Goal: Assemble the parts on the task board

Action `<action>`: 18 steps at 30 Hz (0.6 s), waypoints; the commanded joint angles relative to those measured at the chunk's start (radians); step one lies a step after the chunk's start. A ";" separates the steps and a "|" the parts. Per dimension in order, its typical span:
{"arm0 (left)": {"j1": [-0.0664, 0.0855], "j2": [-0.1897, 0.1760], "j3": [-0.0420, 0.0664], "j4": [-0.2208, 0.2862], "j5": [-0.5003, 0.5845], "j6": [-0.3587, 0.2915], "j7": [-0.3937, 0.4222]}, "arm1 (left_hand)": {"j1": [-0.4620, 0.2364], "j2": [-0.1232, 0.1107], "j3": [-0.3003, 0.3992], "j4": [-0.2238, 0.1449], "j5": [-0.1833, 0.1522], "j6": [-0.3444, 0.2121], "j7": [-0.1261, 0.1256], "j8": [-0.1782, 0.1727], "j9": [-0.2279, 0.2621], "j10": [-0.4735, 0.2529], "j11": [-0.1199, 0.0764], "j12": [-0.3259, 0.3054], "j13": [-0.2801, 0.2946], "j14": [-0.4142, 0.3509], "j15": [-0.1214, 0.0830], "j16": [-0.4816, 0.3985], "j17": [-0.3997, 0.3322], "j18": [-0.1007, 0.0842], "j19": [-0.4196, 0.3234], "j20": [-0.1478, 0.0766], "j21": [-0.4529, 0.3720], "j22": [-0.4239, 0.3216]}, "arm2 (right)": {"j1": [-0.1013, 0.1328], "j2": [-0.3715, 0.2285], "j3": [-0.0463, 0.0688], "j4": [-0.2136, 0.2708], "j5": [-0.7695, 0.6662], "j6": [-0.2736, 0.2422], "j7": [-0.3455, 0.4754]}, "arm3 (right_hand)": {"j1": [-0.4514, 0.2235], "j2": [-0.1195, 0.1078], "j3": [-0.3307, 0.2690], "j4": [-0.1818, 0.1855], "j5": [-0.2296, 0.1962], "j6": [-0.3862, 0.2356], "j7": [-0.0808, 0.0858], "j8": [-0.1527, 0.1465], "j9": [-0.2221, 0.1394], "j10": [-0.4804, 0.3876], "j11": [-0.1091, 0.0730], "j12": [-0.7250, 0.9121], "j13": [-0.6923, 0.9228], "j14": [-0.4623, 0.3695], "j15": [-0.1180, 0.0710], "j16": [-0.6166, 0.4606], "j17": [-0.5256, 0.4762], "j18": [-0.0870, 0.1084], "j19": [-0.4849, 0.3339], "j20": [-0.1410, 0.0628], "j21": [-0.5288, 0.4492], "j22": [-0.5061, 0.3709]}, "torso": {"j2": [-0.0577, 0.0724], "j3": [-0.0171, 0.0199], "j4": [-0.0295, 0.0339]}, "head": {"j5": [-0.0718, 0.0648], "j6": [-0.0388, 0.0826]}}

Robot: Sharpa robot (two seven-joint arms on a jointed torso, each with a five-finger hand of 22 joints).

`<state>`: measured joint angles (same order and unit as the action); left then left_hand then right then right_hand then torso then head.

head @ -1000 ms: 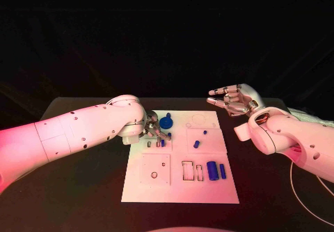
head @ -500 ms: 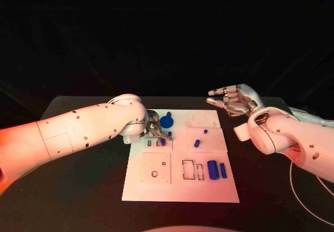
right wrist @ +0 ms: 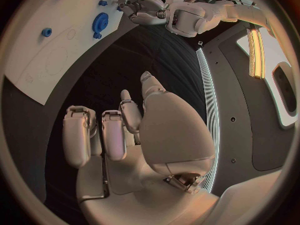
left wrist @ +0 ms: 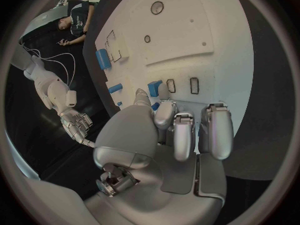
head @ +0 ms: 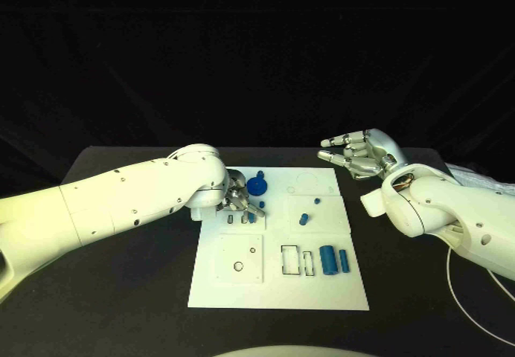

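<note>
The left hand (head: 240, 198) is hanging low over the upper left part of the task board (head: 279, 294), its fingers (left wrist: 177, 133) bending down toward a small blue part (left wrist: 154, 87) beside two narrow slots. I cannot tell if the fingers are pinching it. Near this hand a blue gear (head: 257, 185) is lying on the board. Further right, a short blue peg (head: 305, 219) is lying in the middle, and two blue cylinders (head: 334, 261) are lying lower. The right hand (head: 359, 155) is staying raised beyond the board's far right corner, fingers apart and slightly curled, holding nothing.
</note>
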<state>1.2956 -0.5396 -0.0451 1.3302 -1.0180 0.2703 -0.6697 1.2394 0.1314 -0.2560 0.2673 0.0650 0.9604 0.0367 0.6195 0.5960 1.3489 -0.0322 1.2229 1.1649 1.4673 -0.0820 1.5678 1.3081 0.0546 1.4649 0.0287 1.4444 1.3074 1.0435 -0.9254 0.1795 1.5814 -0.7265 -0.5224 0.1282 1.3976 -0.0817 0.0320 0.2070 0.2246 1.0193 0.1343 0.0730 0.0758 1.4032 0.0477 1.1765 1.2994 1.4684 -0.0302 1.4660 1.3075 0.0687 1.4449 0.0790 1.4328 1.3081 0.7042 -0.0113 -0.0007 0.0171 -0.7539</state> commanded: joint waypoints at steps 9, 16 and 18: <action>-0.002 0.006 0.000 -0.005 -0.003 0.015 -0.002 | 0.044 0.005 0.033 -0.013 0.005 -0.014 -0.003 0.012 0.024 0.009 -0.002 0.000 0.001 0.103 -0.009 0.003 0.263 -0.012 0.023 -0.008 0.003 0.096 | -0.002 0.002 0.000 0.001 -0.019 0.011 -0.008 | 0.003 0.009 0.002 -0.005 0.007 0.005 0.000 0.003 0.002 -0.006 -0.002 -0.006 0.001 0.071 0.002 -0.005 0.123 -0.013 0.002 -0.002 0.002 0.004 | 0.001 0.0007 0.0003 | -0.002 -0.002; -0.003 0.006 0.000 -0.001 0.000 -0.002 0.000 | 0.130 0.026 0.116 -0.058 0.011 -0.032 -0.012 0.006 0.043 0.002 -0.010 -0.010 -0.006 0.103 -0.015 0.003 0.263 -0.011 0.021 -0.013 0.001 0.095 | -0.003 0.003 0.000 0.000 -0.019 0.013 -0.009 | 0.003 0.009 0.002 -0.005 0.007 0.005 0.000 0.003 0.002 -0.006 -0.002 -0.006 0.001 0.071 0.002 -0.005 0.123 -0.013 0.002 -0.002 0.002 0.004 | 0.000 0.0009 -0.0002 | 0.000 -0.005; -0.003 0.005 0.000 0.000 0.003 -0.009 0.000 | 0.172 0.036 0.157 -0.081 0.016 -0.041 -0.015 -0.001 0.045 -0.001 -0.013 -0.014 -0.008 0.103 -0.018 0.003 0.263 -0.011 0.020 -0.016 0.000 0.095 | -0.004 0.003 0.000 -0.001 -0.019 0.014 -0.010 | 0.003 0.009 0.002 -0.005 0.007 0.005 0.000 0.003 0.002 -0.006 -0.002 -0.006 0.001 0.071 0.002 -0.005 0.123 -0.013 0.002 -0.002 0.002 0.004 | 0.000 0.0009 -0.0002 | 0.000 -0.005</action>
<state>1.2956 -0.5354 -0.0428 1.3285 -1.0175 0.2693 -0.6697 1.3769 0.1477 -0.1122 0.1957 0.0774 0.9226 0.0247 0.6218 0.6369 1.3502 -0.0379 1.2127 1.1591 1.4641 -0.0928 1.5678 1.3079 0.0547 1.4651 0.0213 1.4443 1.3073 1.0410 -0.9237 0.1794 1.5807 -0.7340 -0.5224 0.1201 1.3976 -0.0818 0.0320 0.2070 0.2285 1.0193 0.1342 0.0730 0.0765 1.4016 0.0493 1.1765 1.3018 1.4684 -0.0302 1.4660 1.3074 0.0688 1.4449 0.0790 1.4328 1.3079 0.7048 -0.0106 -0.0005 0.0163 -0.7583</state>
